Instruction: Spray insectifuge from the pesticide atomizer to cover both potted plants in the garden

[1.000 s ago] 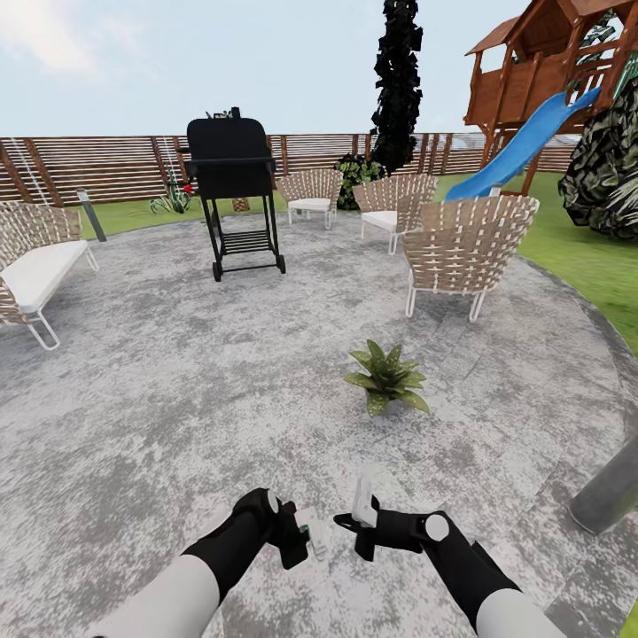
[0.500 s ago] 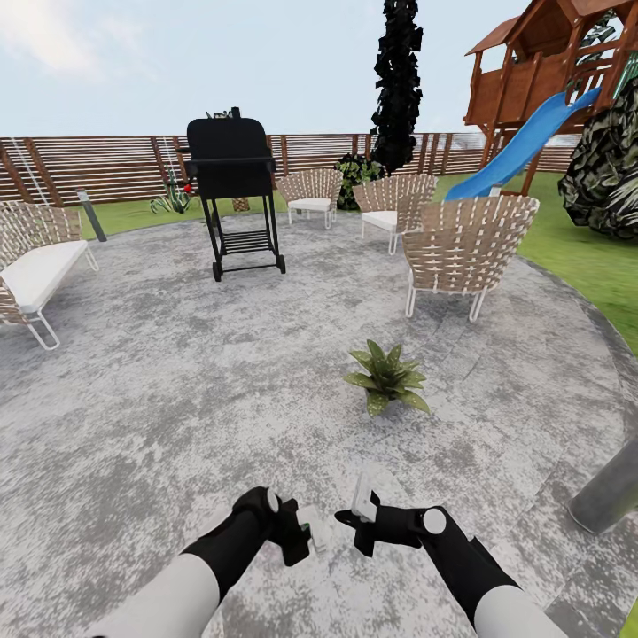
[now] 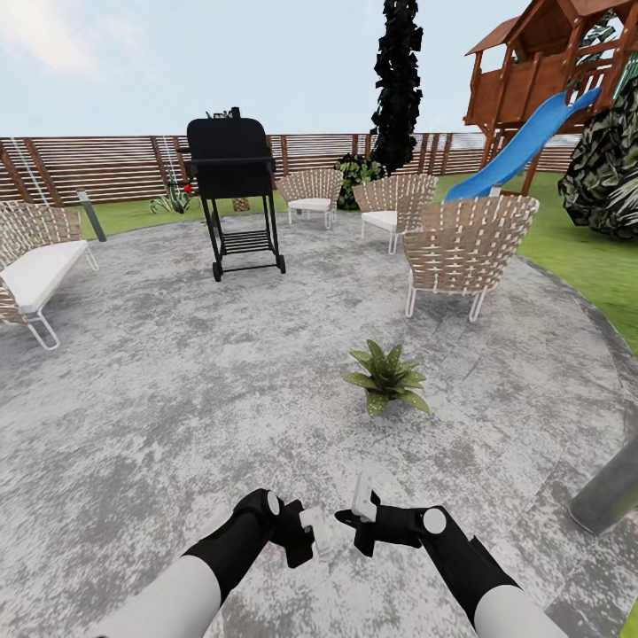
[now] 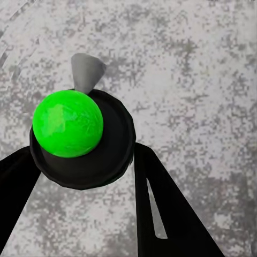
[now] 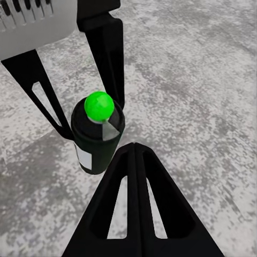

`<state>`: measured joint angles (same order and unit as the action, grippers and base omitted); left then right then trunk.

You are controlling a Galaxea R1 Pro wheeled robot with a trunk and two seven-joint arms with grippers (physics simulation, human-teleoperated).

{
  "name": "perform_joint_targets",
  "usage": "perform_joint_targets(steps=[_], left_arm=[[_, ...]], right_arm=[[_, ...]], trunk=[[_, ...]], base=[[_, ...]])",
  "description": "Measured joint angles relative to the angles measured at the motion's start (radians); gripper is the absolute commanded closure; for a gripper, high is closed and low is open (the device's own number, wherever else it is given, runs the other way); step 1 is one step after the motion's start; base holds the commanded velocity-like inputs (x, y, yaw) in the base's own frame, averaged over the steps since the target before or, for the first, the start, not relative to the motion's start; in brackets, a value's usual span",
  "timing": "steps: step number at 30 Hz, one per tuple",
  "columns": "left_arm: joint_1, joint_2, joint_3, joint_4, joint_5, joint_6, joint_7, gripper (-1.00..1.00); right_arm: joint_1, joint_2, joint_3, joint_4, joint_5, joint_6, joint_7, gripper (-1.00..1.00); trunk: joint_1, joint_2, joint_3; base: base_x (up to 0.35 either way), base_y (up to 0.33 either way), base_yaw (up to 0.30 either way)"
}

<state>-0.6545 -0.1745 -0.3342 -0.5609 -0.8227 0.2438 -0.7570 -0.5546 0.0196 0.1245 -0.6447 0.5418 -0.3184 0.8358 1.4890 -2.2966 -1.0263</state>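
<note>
My left gripper (image 3: 307, 537) is low over the grey stone patio (image 3: 177, 399), shut on the pesticide atomizer (image 3: 314, 528). The atomizer (image 5: 95, 147) is a small dark bottle with a white label patch, a bright green ball top and a grey nozzle. In the left wrist view the atomizer (image 4: 80, 150) sits upright between the two black fingers (image 4: 160, 209). My right gripper (image 3: 361, 507) hovers just beside it, shut with nothing in it, its tips (image 5: 136, 152) pressed together. One potted plant (image 3: 387, 378), a low green rosette, stands on the patio ahead and slightly right.
A black grill (image 3: 232, 190) stands further ahead. Wicker chairs (image 3: 465, 248) sit at the right and back, and a cushioned seat (image 3: 35, 266) at the left. A grey post (image 3: 611, 492) leans in at the near right. Lawn, a slatted fence and a blue slide (image 3: 523, 146) lie beyond.
The left gripper with the atomizer has edged slightly toward the right gripper. Everything else looks the same.
</note>
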Motion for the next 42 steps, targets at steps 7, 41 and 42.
perform_joint_targets(steps=[7,41,42], left_arm=[[0.001,0.000,0.000,0.000,0.040,-0.004,0.002,1.00],[0.006,0.000,-0.001,0.012,0.139,-0.083,0.011,1.00],[0.006,0.000,-0.001,0.012,0.139,-0.083,0.011,1.00]], right_arm=[[0.000,-0.001,0.000,0.000,0.001,0.000,0.000,1.00],[0.000,0.002,0.001,-0.001,0.000,0.000,0.000,1.00],[0.000,0.002,0.001,0.000,0.000,0.000,0.000,1.00]], trunk=[[0.000,0.000,0.000],[0.000,0.000,0.000],[0.000,0.000,0.000]], base=[[0.000,0.000,0.000],[0.000,0.000,0.000],[0.000,0.000,0.000]])
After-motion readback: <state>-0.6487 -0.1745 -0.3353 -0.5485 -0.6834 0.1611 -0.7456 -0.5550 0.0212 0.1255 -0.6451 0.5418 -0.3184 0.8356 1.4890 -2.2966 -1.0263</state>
